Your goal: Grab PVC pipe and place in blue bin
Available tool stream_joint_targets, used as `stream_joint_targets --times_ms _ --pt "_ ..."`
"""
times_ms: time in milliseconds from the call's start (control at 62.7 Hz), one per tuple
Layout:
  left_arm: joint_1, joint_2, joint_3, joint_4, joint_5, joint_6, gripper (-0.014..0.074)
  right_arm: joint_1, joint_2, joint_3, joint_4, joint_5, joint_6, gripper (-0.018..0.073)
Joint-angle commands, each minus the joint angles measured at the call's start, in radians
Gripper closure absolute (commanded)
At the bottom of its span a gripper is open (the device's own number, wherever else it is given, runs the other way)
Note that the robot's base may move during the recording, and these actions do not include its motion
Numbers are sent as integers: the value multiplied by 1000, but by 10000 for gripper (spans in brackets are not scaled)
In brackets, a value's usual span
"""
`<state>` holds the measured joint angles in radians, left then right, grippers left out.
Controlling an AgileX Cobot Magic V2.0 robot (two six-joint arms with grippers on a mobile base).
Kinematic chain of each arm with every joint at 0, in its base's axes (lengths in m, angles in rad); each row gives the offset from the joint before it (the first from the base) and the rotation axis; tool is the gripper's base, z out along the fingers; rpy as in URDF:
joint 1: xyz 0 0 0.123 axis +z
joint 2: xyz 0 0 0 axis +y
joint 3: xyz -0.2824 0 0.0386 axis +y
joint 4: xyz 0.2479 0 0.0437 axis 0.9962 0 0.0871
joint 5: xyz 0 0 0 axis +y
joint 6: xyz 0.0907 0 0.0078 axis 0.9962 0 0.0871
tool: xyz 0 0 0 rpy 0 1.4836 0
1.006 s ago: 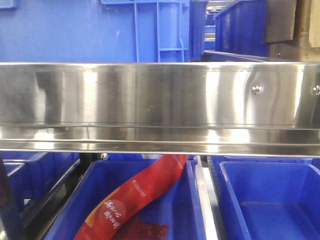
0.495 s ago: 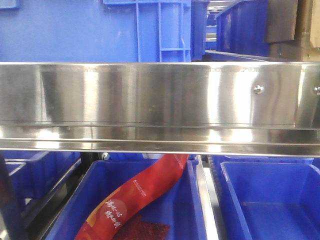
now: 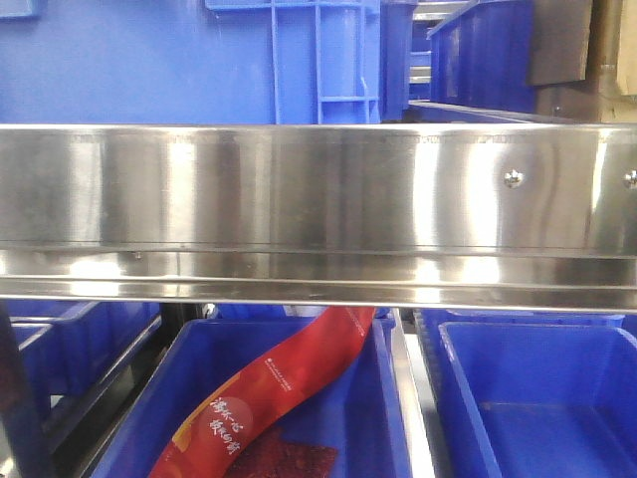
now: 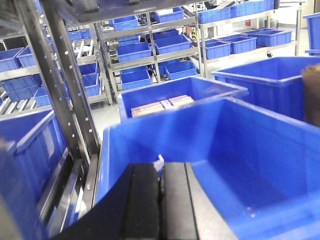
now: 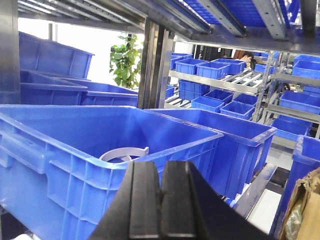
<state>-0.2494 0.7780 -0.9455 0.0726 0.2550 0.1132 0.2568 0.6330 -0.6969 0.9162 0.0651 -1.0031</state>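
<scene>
My left gripper (image 4: pixel 160 170) is shut over the inside of a big blue bin (image 4: pixel 165 125). A small pale tab of the PVC pipe (image 4: pixel 159 161) pokes out between its fingertips; the rest is hidden under the black fingers. In the right wrist view a grey PVC ring with an end tab (image 5: pixel 122 152) lies inside another blue bin (image 5: pixel 60 150). My right gripper (image 5: pixel 161 170) is shut with nothing in it, just outside that bin's near wall. The front view shows neither gripper and no pipe.
A steel shelf rail (image 3: pixel 318 214) fills the front view; below it are a blue bin holding a red packet (image 3: pixel 264 398) and another blue bin (image 3: pixel 537 398). Perforated shelf posts (image 4: pixel 65 90) stand left of the left gripper. More blue bins (image 5: pixel 240 140) crowd the racks.
The front view has drifted very slightly sideways; nothing else visibly differs.
</scene>
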Motion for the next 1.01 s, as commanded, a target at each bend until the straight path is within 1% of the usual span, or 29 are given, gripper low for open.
stream_joint_targets --times_ms 0,80,160,303,367,463,559,591,718,782,990 --pt "-3 -66 55 -3 -10 -37 707 -6 -5 10 -8 -8 0 727" --pt "9 -122 96 -1 -10 -45 707 -6 -5 44 -8 -14 0 727" --pt "48 -175 137 -1 -5 -46 707 -6 -15 90 -8 -28 0 727" --pt "162 -269 206 1 27 -46 707 -6 -60 173 -8 -83 0 727" --pt "211 -311 239 -19 27 -46 707 -6 -85 200 -8 -90 0 727" --pt "270 -370 287 -35 38 -46 707 -6 -125 226 -8 -99 0 727" --pt "314 -440 341 -58 59 -46 707 -6 -163 241 -8 -99 0 727" --pt "322 -458 357 -73 63 -46 707 -6 -174 244 -8 -99 0 727" --pt "325 -537 425 -73 80 -46 707 -6 -197 253 -8 -99 0 727" --pt "325 -569 448 -96 88 -46 707 -6 -200 265 -8 -99 0 727" --pt "325 -616 485 -120 171 -38 707 -6 -200 304 -8 -101 0 727"
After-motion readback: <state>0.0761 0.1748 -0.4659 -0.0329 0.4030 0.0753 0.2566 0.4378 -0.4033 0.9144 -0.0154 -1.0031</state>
